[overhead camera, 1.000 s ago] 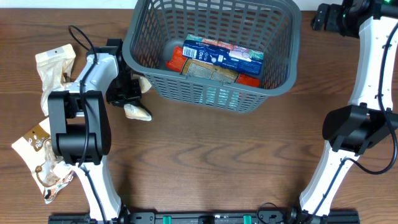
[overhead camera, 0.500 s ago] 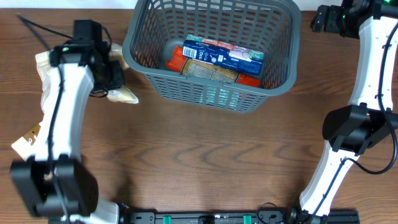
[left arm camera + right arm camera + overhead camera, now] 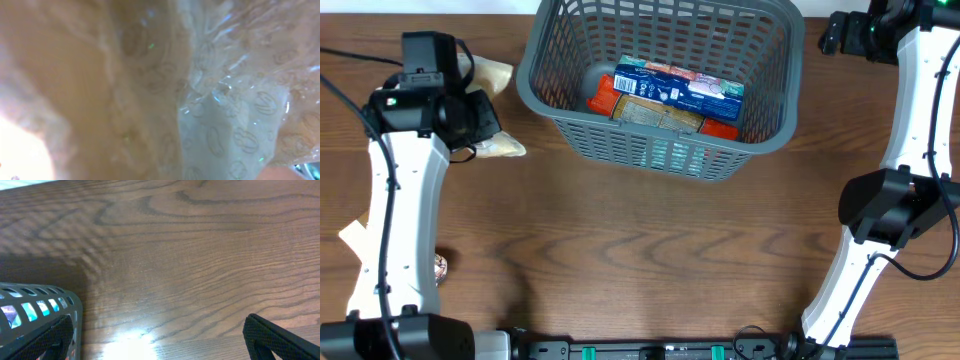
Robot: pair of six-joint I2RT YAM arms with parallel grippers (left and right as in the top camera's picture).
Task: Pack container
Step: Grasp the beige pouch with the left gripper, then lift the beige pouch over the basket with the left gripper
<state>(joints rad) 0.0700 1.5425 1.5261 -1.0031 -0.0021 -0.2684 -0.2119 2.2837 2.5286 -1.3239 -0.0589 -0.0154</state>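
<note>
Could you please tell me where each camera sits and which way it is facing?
Overhead: above the table, looking straight down on the container; left arm and right arm show.
Left wrist: pressed against the snack packet; no fingers visible.
Right wrist: looking down at the table; the open right gripper frames it.
Shared: the container's corner shows in overhead and right wrist.

Frame filled edge to edge by a crinkled glossy packet (image 3: 220,125), badly blurred: tan and creamy at left, paler at right with what look like printed bean-shaped outlines, glare lower left.
</note>
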